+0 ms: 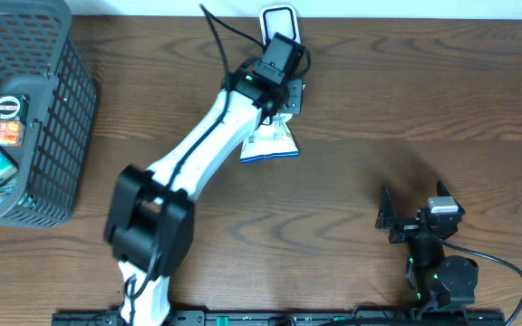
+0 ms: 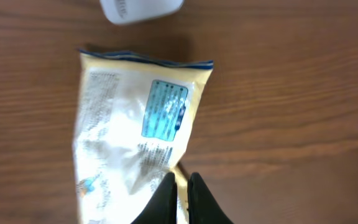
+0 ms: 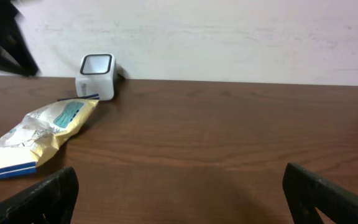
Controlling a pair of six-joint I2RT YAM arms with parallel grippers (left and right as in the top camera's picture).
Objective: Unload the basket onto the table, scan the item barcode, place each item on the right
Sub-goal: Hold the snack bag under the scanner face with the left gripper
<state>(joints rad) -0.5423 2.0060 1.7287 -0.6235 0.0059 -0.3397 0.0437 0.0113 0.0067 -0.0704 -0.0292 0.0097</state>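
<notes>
Beside the scanner, moving above the packet with the closed left end effector, likely to aim its barcode; leaving the right end effector open, aside.

A black plastic mesh basket sits at the left edge of the brown wooden tabletop, with small printed packets inside it. A white boxy plastic scanner stands at the far edge, about mid-width. Just in front of it a crinkled foil snack pouch lies flat (the left pincer over it). The right pincer is well to the right, near the front edge.
</notes>
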